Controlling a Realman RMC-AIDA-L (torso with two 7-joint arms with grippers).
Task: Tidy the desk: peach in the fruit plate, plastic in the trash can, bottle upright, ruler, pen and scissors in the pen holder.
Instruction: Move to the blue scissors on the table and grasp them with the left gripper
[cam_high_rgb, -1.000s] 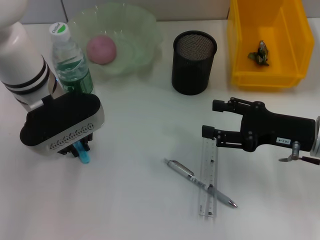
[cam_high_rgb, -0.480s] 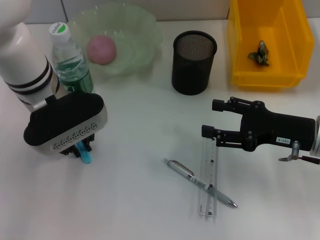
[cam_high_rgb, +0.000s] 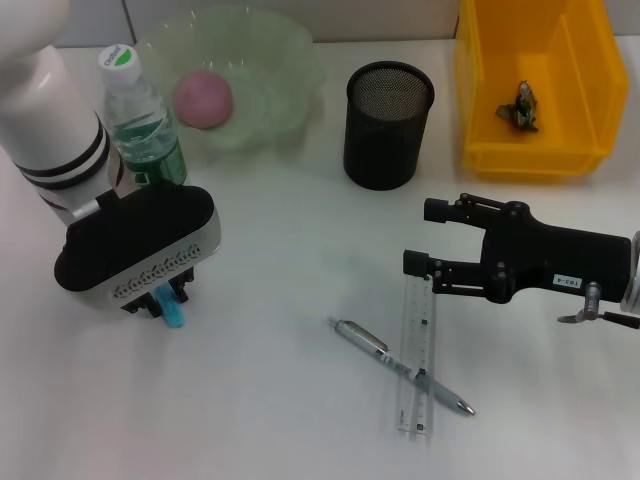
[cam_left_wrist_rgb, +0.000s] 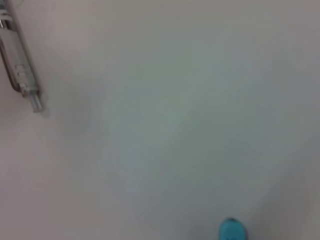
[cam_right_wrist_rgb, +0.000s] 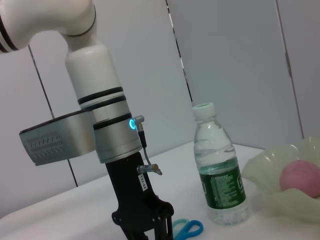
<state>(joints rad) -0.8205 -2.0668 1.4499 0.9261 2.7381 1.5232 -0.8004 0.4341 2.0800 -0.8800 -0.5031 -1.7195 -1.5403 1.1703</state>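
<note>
Left gripper down on the scissors, right gripper idle beside the ruler.

Head view: the left gripper (cam_high_rgb: 160, 300) stands well to the left of the pen holder (cam_high_rgb: 388, 125), its fingertips showing below the wrist housing; of the scissors only the blue blade end shows. I cannot tell its grip. The right gripper (cam_high_rgb: 425, 238) lies spread and empty. The ruler (cam_high_rgb: 417, 358) runs toward the holder; the pen (cam_high_rgb: 400, 366) crosses it diagonally.
Left wrist view: only the pen's end and a blue blade tip show.
Right wrist view: the blue loops lie at the left gripper's (cam_right_wrist_rgb: 145, 231) base; the water bottle (cam_right_wrist_rgb: 220, 172) stands upright.
</note>
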